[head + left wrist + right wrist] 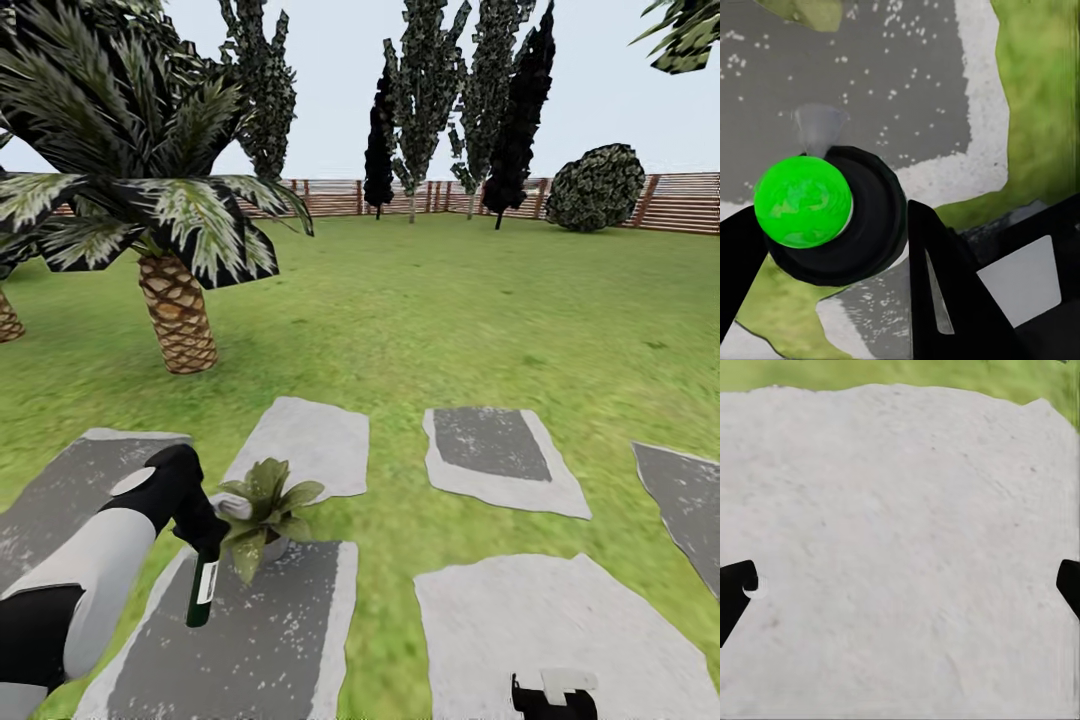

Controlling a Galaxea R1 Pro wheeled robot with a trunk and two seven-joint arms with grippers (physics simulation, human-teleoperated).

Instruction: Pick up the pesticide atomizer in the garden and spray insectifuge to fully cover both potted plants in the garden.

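Spray bottle [203,583]: slim, dark green, rigid, probably light and smooth; best held round the body, as here. Left hand [200,530] closed on it, forearm angled down, bottle hanging beside the potted plant [262,505] over a stepping stone [270,640]. Right hand [553,697] low, fingers spread, empty.

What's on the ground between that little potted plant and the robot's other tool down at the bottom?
In the head view, only ground: a green grass strip and a pale stepping stone lie between the potted plant and the right tool. No objects.
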